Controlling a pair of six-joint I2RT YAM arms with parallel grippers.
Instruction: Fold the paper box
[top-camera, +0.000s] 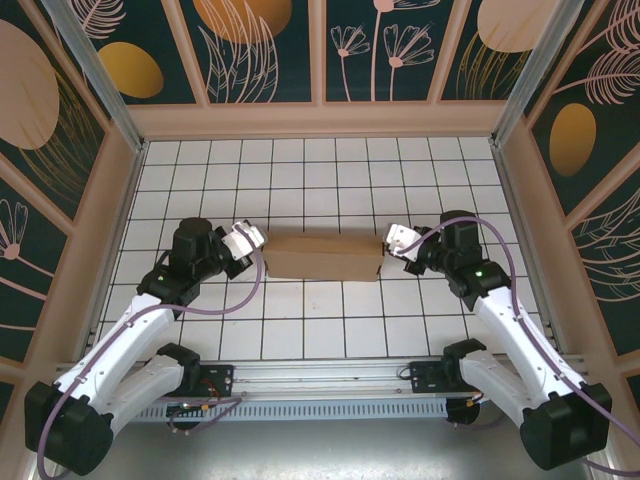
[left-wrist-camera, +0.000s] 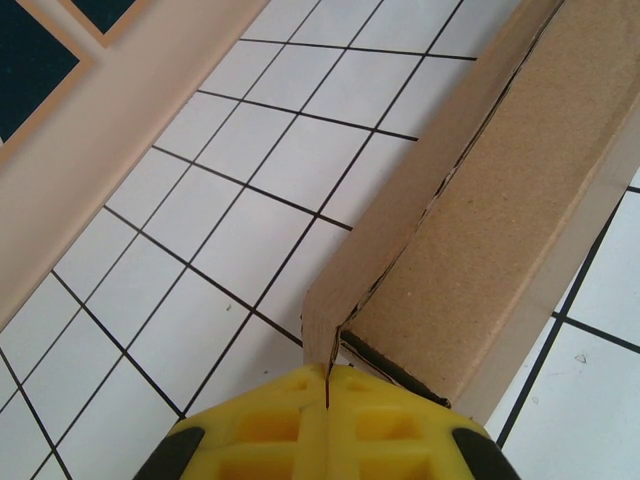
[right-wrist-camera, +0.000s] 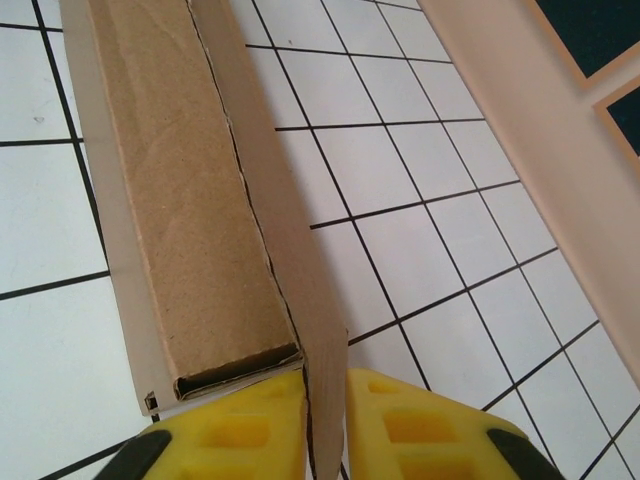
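Brown paper box (top-camera: 325, 257) looks nearly closed; its long flap (right-wrist-camera: 272, 200) seemingly still needs tucking; left gripper (left-wrist-camera: 326, 378) and right gripper (right-wrist-camera: 325, 390) pinch the flap's ends.

The table (top-camera: 300, 340) is white, ruled with thin black lines into a grid of squares. Three walls close it in: a back wall (top-camera: 270, 50), a left wall (top-camera: 40, 150) and a right wall (top-camera: 600, 180). All are dark teal panels printed with pale outlined leaves and flowers and with round peach and gold discs. A beige wooden frame (top-camera: 320, 118) divides the panels and runs along their foot. Grey metal posts (top-camera: 95, 65) stand at the back corners. A metal rail (top-camera: 320, 372) lines the near edge. The light is even and soft.
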